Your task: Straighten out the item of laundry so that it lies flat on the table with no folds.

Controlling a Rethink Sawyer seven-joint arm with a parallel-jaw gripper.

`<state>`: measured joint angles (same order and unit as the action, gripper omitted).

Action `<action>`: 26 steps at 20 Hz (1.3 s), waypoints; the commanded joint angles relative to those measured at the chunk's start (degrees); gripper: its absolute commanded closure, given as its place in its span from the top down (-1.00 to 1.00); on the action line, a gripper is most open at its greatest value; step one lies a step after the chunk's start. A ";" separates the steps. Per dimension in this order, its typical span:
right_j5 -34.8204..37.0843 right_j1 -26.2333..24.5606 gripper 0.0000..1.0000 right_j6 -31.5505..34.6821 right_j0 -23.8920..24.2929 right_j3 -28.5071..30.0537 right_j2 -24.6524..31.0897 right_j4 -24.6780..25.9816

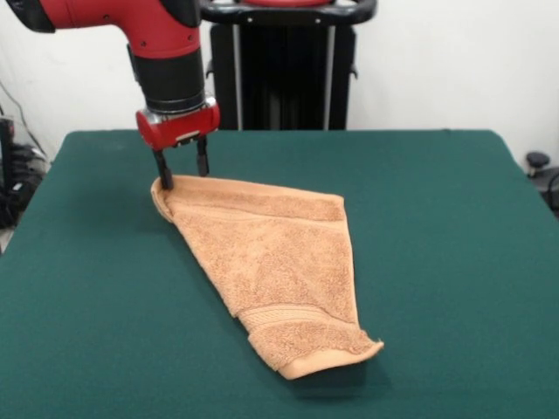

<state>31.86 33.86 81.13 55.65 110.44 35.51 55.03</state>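
So the towel [275, 262] is nowhere near flat yet. It's sitting roughly mid-table, a bit toward 9 o'clock of centre, folded into a rough triangle instead of a proper rectangle. The doubled-over layers show along the 12 o'clock edge, where a strip is turned back on itself, and again down at the narrow end, where the hem curls up a little off the table. My read: the job is barely started, maybe one corner being picked up, and all the actual unfolding and smoothing is still left.

Orientation-wise, its long axis runs diagonally from about 11 o'clock down to 5 o'clock. The wide end is up top, and it tapers toward the 5 o'clock tip, where the woven band [293, 316] crosses it just above the hem. So it "points" toward 5 o'clock.

The gripper [182, 172] is right at the towel's 11 o'clock corner. Its two black fingers [162, 170] are spread apart, one down at the cloth's corner edge and the other just behind it. Can't say it's actually pinching anything.

The green table [454, 227] has loads of bare space on every side, so plenty of room to spread it out.
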 commanded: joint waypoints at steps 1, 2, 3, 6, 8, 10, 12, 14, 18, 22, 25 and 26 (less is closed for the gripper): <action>-3.46 -1.23 1.00 -3.14 -1.81 -1.22 2.97 0.72; -3.36 -1.19 1.00 -3.18 -1.75 -1.16 3.02 0.59; -3.10 -1.22 1.00 -3.33 -1.70 -1.17 3.09 0.36; -2.33 -1.32 1.00 -3.66 -1.25 -1.16 3.35 -0.60; -2.36 -1.49 1.00 -3.56 -1.09 -1.19 3.30 -0.73; -3.24 -1.88 1.00 -3.04 -1.20 -1.37 3.01 -0.10; -3.38 -2.08 1.00 -3.25 -1.16 -1.59 2.97 0.20; -2.90 -2.06 1.00 -3.95 -0.78 -1.73 3.20 -0.06; -2.88 -3.27 1.00 -5.23 -0.03 -2.58 3.58 0.08; -1.21 -4.81 1.00 -8.40 1.88 -3.89 4.75 -0.93; 1.20 -5.74 1.00 -11.69 3.87 -5.02 6.05 -2.59; 1.83 -5.92 1.00 -12.59 4.45 -5.31 6.42 -3.00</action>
<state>31.72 32.18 81.13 58.33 110.22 36.15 53.85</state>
